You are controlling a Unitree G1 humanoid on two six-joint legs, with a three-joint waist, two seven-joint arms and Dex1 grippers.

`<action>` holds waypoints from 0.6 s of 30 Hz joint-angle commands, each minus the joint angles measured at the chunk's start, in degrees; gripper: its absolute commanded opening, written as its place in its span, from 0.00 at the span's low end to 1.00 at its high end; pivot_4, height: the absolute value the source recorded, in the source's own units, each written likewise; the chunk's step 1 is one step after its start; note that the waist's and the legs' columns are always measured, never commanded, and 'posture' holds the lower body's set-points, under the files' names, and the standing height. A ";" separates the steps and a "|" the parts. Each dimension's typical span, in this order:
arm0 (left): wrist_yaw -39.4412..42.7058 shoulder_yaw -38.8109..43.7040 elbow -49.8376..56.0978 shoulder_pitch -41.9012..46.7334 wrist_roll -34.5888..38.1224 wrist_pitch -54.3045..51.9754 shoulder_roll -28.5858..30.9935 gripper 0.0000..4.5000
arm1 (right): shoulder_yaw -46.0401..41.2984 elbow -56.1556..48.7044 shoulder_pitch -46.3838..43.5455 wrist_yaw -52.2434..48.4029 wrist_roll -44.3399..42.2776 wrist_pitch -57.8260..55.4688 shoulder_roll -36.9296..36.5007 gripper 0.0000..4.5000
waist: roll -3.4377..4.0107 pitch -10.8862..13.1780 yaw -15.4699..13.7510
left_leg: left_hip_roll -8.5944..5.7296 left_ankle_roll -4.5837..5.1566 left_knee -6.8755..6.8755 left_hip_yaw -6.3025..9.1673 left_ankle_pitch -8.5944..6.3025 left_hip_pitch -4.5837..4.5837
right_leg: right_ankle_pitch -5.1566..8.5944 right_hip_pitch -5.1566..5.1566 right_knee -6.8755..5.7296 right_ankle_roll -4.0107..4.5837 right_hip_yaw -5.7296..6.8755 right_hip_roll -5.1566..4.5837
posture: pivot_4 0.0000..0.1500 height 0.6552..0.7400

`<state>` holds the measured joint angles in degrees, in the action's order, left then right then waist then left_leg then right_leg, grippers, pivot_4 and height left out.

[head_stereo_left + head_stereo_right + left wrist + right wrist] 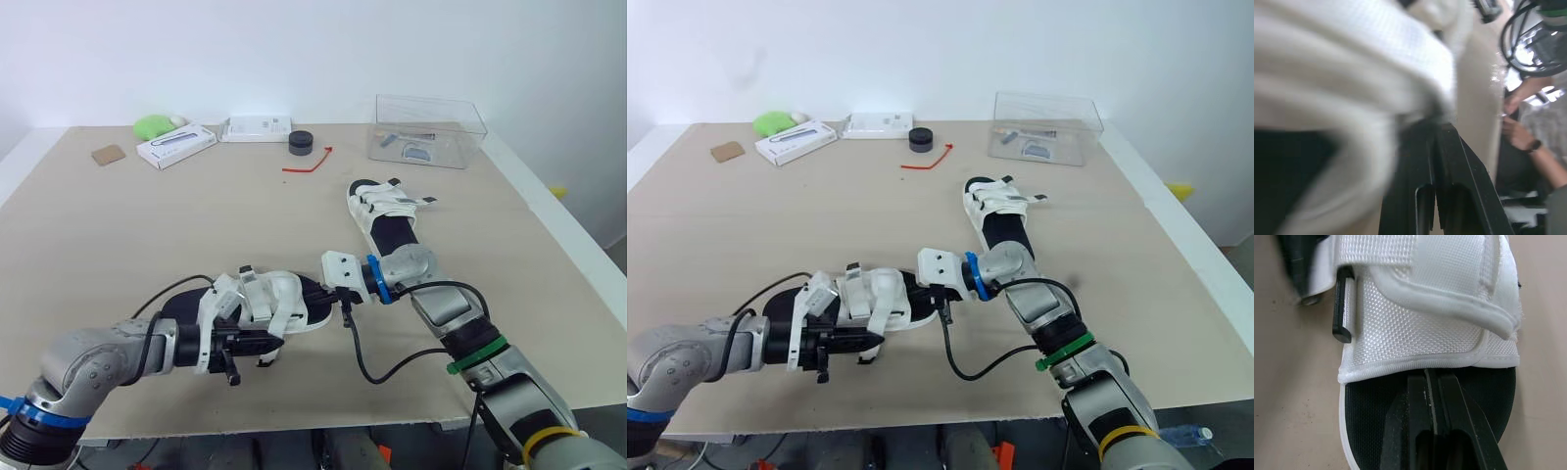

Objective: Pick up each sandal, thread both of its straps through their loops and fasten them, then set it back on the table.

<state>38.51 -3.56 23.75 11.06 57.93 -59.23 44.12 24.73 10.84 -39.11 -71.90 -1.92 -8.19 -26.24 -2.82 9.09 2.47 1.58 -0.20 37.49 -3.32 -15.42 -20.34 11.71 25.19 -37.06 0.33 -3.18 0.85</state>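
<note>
A white sandal with a black footbed (284, 299) lies near the table's front, between my two arms. My left gripper (253, 345) reaches in at its near side; in the left wrist view its fingers (1449, 161) are pressed together with their tips buried in a white strap (1352, 73). My right gripper (1429, 377) is shut, its tips resting on the black footbed (1366, 421) just under the edge of the white front strap (1430, 328). A second white sandal (387, 220) lies flat farther back on the right, away from both grippers.
A clear plastic box (428, 132) stands at the back right. Along the back edge are a black round object (300, 143), a red cord (309, 164), two white boxes (176, 147), a green object (152, 124) and a brown square (108, 154). A person's hand (1520, 132) is beyond the table.
</note>
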 commanded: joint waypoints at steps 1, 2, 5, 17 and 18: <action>4.36 0.80 -0.97 1.81 -2.96 3.00 1.00 0.03 | 3.14 0.45 2.26 -2.98 1.92 -3.66 -2.11 0.00 | 0.00 0.00 -0.04 | -0.03 -0.04 0.00 0.03 -0.04 -0.04 | 0.05 0.01 0.00 -0.04 0.03 -0.03 | 1.00 1.00; 5.91 0.43 -1.94 2.58 -4.35 3.97 1.28 0.03 | 3.18 0.23 2.25 -3.16 1.90 -4.47 -2.27 0.00 | 0.00 0.00 -0.04 | -0.06 -0.07 0.00 0.04 -0.12 -0.08 | 0.06 0.01 0.01 -0.21 0.05 -0.10 | 1.00 1.00; 11.05 -0.73 -5.03 5.03 -8.21 6.95 2.09 0.03 | 3.24 -1.25 2.54 -3.22 1.84 -6.86 -2.55 0.00 | -0.01 0.00 -0.08 | -0.12 -0.10 0.04 0.10 -0.23 -0.17 | 0.14 0.02 0.02 -0.42 0.10 -0.18 | 1.00 1.00; 17.94 -2.32 -5.26 5.91 -12.14 8.55 0.82 0.03 | 2.06 -2.44 2.55 -0.05 2.33 -9.05 -2.08 0.00 | -0.01 -0.01 -0.06 | -0.15 -0.05 0.06 0.36 -0.29 -0.28 | 0.22 0.01 0.02 -0.41 0.36 -0.25 | 1.00 1.00; 17.95 -2.25 -4.62 5.53 -11.61 7.93 0.69 0.03 | 1.86 -2.31 2.32 0.24 2.27 -8.99 -1.95 0.00 | -0.01 -0.01 -0.06 | -0.15 -0.05 0.06 0.36 -0.29 -0.27 | 0.22 0.01 0.02 -0.42 0.36 -0.25 | 1.00 1.00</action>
<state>55.93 -6.68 16.70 16.77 45.07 -50.56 45.09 24.65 5.83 -38.51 -72.22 -2.09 -15.68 -27.32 -2.83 9.08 2.42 1.43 -0.25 37.56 -2.95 -15.70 -20.62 11.92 25.20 -37.04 -0.09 -2.81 0.60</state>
